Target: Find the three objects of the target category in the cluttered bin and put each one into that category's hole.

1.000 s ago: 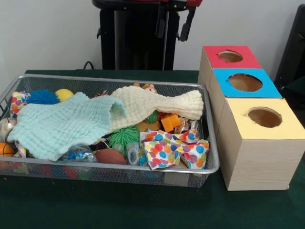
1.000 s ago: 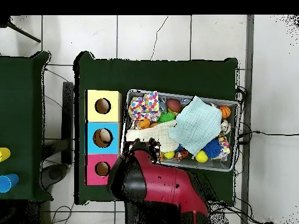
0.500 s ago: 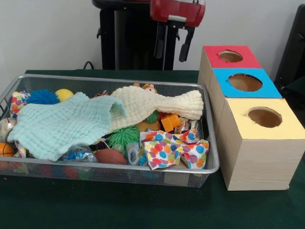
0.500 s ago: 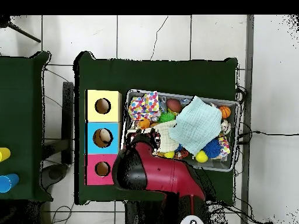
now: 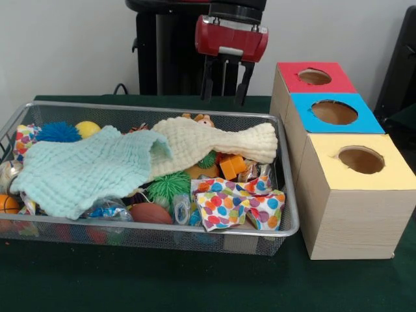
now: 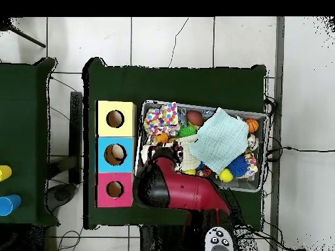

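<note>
Green cloth covers the table; above the wire basket [image 5: 289, 227] the gripper [image 5: 225, 101] hangs, fingers parted, empty, over the cream knitted cloth [image 5: 214, 140], polka-dot cloth [image 5: 237, 203] farther from me.

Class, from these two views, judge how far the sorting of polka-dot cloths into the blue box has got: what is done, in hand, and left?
Possibly done: something pale shows inside the blue box's hole; what it is cannot be told. In hand: nothing; the gripper hangs open and empty above the wire basket. Left: one polka-dot cloth at the basket's front corner, another at its far left end.
</note>
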Controlling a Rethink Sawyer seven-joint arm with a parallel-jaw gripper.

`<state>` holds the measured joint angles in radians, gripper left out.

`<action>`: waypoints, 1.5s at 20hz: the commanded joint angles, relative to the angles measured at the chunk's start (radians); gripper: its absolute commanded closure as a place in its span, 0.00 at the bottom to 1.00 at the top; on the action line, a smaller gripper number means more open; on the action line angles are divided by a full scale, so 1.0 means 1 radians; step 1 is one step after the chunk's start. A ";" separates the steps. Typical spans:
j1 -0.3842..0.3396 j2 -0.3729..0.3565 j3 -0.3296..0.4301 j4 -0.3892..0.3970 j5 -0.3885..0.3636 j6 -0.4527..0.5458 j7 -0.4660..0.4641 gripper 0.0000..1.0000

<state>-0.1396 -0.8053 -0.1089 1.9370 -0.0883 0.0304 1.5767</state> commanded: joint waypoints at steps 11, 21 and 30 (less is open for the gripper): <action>-0.025 0.059 0.070 -0.089 0.082 0.021 0.185 0.00; -0.020 0.100 0.067 -0.194 0.104 0.073 0.147 0.00; -0.036 0.136 0.078 -0.274 0.085 0.083 0.118 0.00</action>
<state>-0.1417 -0.7250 -0.1033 1.7532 -0.0209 0.0409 1.5767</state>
